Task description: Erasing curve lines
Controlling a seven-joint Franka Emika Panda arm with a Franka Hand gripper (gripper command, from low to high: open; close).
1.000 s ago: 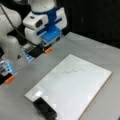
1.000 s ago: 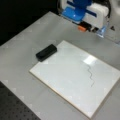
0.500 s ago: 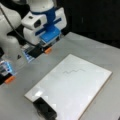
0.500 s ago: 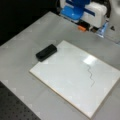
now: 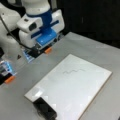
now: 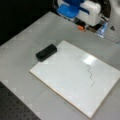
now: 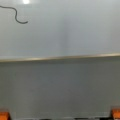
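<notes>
— Where's the gripper (image 5: 42, 51) sitting right now?

— Up off the board (image 5: 75, 85), over the grey table (image 5: 27, 82) near the board's far edge. In a front view it hangs at the top left; in a front view (image 6: 83, 25) it's at the top, right of centre. The orange fingertips (image 5: 48, 50) are apart, nothing between them, so it's open. In the wrist view 1 orange tip (image 7: 3, 115) shows in each bottom corner, wide apart, with bare table between.

— And the curve lines?

— There on the board, unerased. In a front view the curve lines (image 5: 73, 71) are a faint wavy stroke near the board's middle. In a front view (image 6: 90, 75) they run down the board's right part. The wrist view catches the stroke's end (image 7: 16, 15) at top left, well apart from the gripper.

— The eraser?

— A black block (image 6: 46, 52) lying at the middle of the board's short edge, untouched. In a front view it's at the bottom (image 5: 45, 110), far from the gripper.
</notes>
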